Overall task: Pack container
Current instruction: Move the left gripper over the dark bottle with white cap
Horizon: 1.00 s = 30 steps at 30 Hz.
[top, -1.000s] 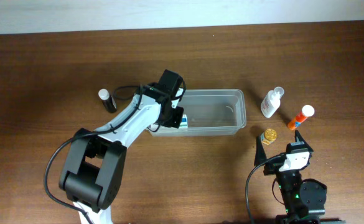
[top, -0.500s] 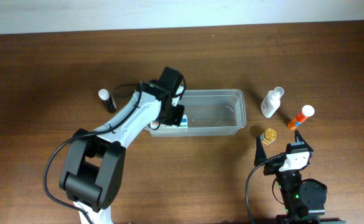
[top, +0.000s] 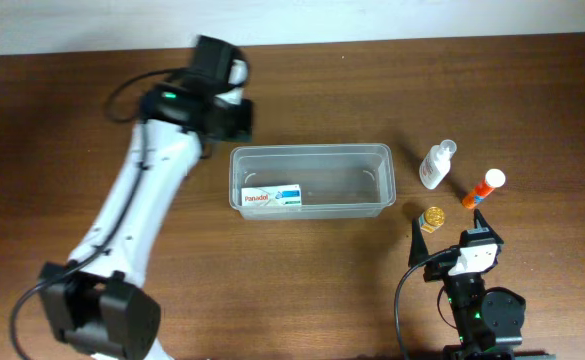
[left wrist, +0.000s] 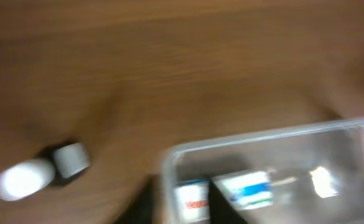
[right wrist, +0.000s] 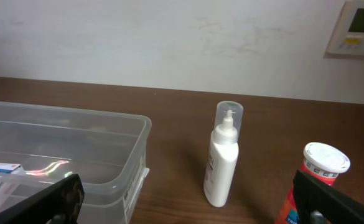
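Observation:
The clear plastic container (top: 312,151) stands mid-table and holds a white and blue Panadol box (top: 272,196) at its left end. My left gripper (top: 234,118) hovers above the table beyond the container's far-left corner, open and empty. In the blurred left wrist view its dark fingers (left wrist: 185,208) straddle the container's edge (left wrist: 262,134), with the box (left wrist: 247,190) below. A small black bottle with a white cap (left wrist: 38,174) lies to the left. My right gripper (top: 448,225) rests open and empty near the front edge. It also shows in the right wrist view (right wrist: 194,205).
A white pump bottle (top: 435,165) and an orange tube with a white cap (top: 482,188) stand right of the container, seen also in the right wrist view as the bottle (right wrist: 224,155) and the tube (right wrist: 318,180). A small gold round thing (top: 433,217) lies by the right gripper.
My left gripper has let go of the box in the container's left end and pulled up and away to the far left. The right arm has not moved.

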Each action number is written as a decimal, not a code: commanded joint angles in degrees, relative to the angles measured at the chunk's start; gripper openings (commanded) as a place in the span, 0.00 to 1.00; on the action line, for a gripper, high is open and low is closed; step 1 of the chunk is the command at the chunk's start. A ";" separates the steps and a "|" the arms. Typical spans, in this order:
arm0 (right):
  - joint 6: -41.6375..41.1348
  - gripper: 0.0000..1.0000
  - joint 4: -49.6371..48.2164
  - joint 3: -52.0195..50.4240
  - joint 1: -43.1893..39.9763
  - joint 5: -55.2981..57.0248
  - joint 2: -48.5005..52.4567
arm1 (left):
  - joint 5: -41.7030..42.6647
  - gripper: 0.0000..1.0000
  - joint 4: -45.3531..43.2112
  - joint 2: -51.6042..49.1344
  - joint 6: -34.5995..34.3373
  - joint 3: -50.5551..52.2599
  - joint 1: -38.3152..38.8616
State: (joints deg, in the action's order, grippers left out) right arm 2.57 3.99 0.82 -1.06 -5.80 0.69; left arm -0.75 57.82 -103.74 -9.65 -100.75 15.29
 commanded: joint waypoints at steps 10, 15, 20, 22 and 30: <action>-0.07 0.98 0.02 -0.50 -0.46 0.48 -0.48 | -2.08 0.60 2.80 -0.55 3.89 -0.07 -11.85; -0.07 0.98 0.02 -0.50 -0.46 0.48 -0.48 | -2.10 0.62 2.67 -2.49 6.69 0.37 -11.98; -0.07 0.98 0.02 -0.50 -0.46 0.48 -0.48 | -2.36 0.60 2.62 -6.49 4.81 0.37 -12.76; -0.07 0.98 0.02 -0.50 -0.46 0.48 -0.48 | -2.29 0.60 2.51 -8.28 3.13 0.37 -13.62; -0.07 0.98 0.02 -0.50 -0.46 0.48 -0.48 | -2.03 0.62 2.27 -13.55 2.78 0.37 -16.04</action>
State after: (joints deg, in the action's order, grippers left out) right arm 2.61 3.99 0.82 -1.04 -5.80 0.69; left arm -2.42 60.23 -115.90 -6.04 -100.66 0.12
